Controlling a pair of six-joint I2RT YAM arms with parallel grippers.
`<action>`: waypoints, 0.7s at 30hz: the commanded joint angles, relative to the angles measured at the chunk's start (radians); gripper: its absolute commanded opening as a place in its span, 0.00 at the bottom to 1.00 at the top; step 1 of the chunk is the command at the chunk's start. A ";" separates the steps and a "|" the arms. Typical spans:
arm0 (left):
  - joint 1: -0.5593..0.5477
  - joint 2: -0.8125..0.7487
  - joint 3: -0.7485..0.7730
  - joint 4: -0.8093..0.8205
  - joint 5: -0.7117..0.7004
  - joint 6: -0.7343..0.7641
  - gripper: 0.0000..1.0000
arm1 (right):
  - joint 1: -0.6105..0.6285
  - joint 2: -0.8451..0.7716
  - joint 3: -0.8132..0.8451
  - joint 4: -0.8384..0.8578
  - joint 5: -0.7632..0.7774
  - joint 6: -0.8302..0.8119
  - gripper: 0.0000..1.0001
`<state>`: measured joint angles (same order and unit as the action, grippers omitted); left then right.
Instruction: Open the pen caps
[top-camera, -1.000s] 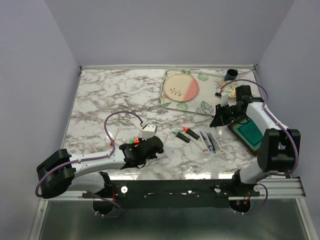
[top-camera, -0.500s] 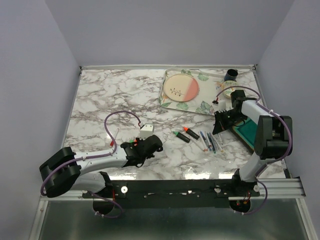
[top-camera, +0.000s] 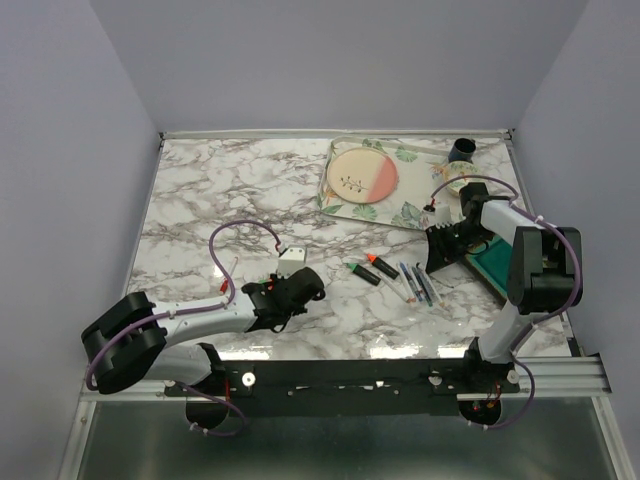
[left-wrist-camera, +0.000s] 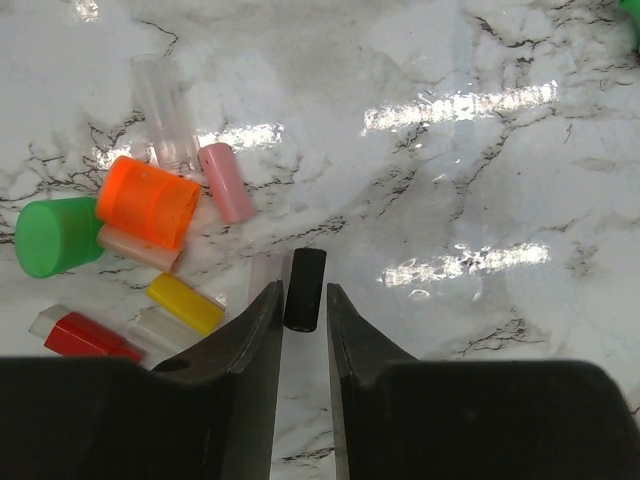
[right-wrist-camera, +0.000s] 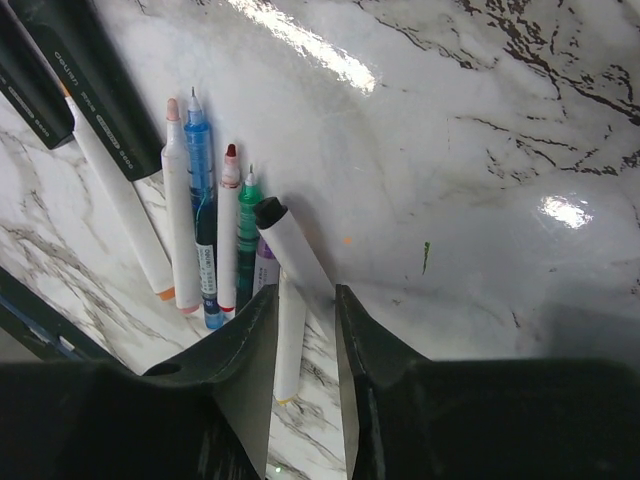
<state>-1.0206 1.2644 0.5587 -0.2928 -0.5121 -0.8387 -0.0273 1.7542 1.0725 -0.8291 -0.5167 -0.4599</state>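
Left gripper, near left of table: jaws at narrow gap, black cap lying flat between tips, long axis in line with fingers; pinched or free, cannot tell. Loose caps bunched beside it: yellow cap, red cap, green cap, orange cap, pink cap, clear tube. Mid table: pens in row, bare tips pointing away from right gripper, axes roughly near-far. Its jaws slightly apart, straddling white pen, not clamped. Highlighters left of row. Far: tray, cup.
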 joint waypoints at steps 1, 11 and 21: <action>0.013 -0.014 0.018 0.017 -0.022 0.012 0.32 | 0.001 0.002 -0.002 -0.019 0.020 -0.010 0.36; 0.082 -0.138 0.026 0.021 0.047 0.046 0.50 | 0.000 -0.073 -0.002 -0.004 0.020 -0.010 0.41; 0.430 -0.347 -0.088 0.073 0.193 0.053 0.64 | 0.001 -0.185 0.003 -0.011 -0.038 -0.045 0.46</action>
<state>-0.7097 0.9745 0.5137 -0.2287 -0.3824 -0.7952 -0.0273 1.6310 1.0725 -0.8314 -0.5159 -0.4721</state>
